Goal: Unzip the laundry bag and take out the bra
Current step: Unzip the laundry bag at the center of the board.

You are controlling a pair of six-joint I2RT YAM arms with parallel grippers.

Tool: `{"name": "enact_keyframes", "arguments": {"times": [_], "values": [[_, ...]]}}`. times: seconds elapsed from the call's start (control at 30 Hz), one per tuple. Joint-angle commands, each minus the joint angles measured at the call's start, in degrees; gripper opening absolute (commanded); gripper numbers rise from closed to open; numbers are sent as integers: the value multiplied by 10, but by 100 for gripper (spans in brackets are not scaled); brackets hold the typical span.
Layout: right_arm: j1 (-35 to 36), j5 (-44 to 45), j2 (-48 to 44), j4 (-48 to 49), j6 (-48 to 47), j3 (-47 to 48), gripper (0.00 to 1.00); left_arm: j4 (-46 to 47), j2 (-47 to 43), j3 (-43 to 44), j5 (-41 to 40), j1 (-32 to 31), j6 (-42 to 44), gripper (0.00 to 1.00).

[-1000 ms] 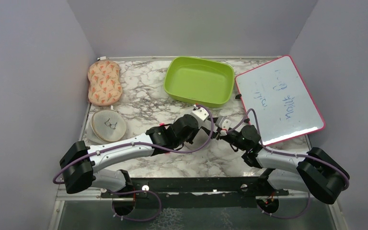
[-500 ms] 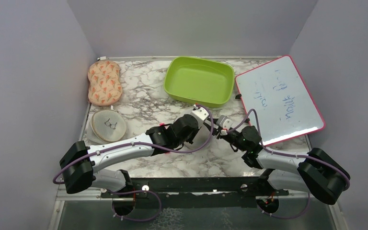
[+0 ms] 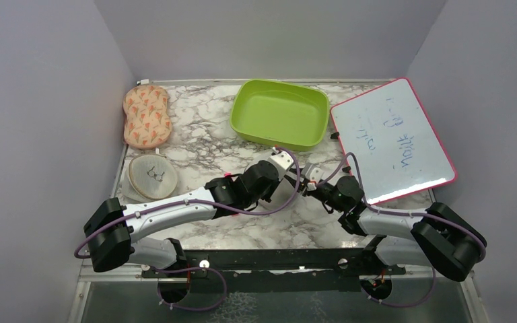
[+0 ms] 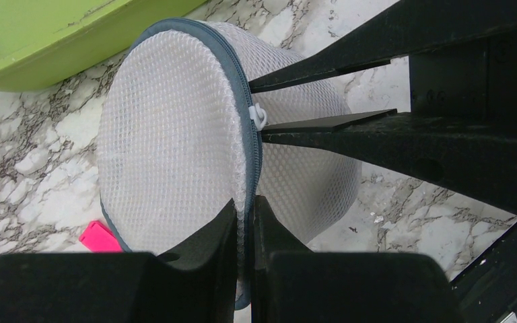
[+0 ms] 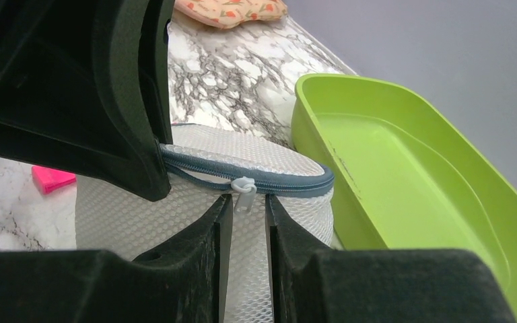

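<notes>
Domed white-mesh laundry bag [image 4: 175, 155]; grey zip rim [image 4: 241, 81] clenched in left gripper [image 4: 244, 225], frame bottom. Right gripper [image 5: 242, 225] straddles zip pull [image 5: 244, 190]; grip unclear.

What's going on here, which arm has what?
Both arms are working on the laundry bag, which sits on the marble table beside the green tray. The left gripper is pinched shut on the bag's dark zip rim, steadying it. The right gripper has its fingers narrowly apart around the white zip pull, not clamped on it yet. The zip looks slightly open between the left gripper and the pull, so unzipping has started.
</notes>
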Motion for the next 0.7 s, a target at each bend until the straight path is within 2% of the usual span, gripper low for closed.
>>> {"name": "enact_keyframes", "arguments": {"times": [0.0, 0.1, 0.23, 0.43, 0.67], "values": [[3, -19, 6, 26, -2, 8, 24, 4, -8, 19, 19, 1, 5, 0], [3, -13, 4, 31, -1, 6, 32, 2, -7, 20, 19, 1, 6, 0], [3, -15, 4, 31, -3, 9, 33, 2, -7, 20, 21, 2, 6, 0], [3, -72, 15, 26, 2, 16, 25, 2, -5, 20, 20, 1, 7, 0], [3, -3, 21, 42, 19, 15, 15, 1, -4, 21, 21, 1, 9, 0]]}}
